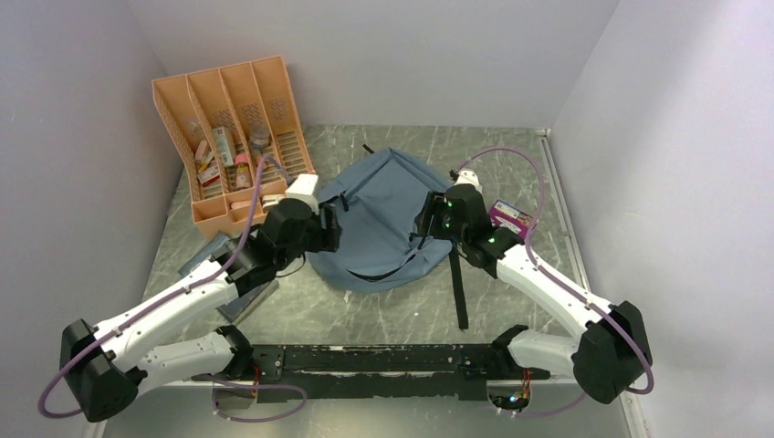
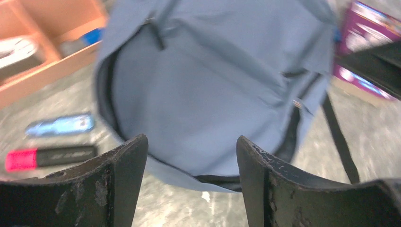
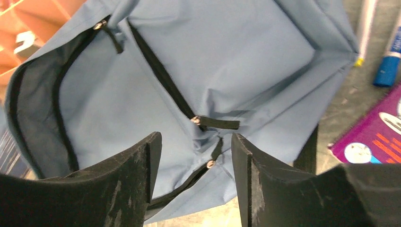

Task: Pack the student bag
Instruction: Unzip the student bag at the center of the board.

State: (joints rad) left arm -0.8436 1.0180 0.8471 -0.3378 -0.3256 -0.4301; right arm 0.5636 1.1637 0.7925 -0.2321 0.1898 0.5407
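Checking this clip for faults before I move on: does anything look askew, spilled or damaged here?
Nothing broken or spilled. The student bag lies slumped flat, one black strap trailing toward the arms' bases. A pink highlighter and a purple box lie loose beside it. The left gripper and right gripper stand open, empty.

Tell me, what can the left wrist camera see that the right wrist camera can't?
Only the left wrist view shows a black marker with a pink cap and a blurry blue thing. Only the right wrist view shows a blue marker and a white pen with a yellow tip. Both show the grey-blue backpack, the orange rack and the purple box.
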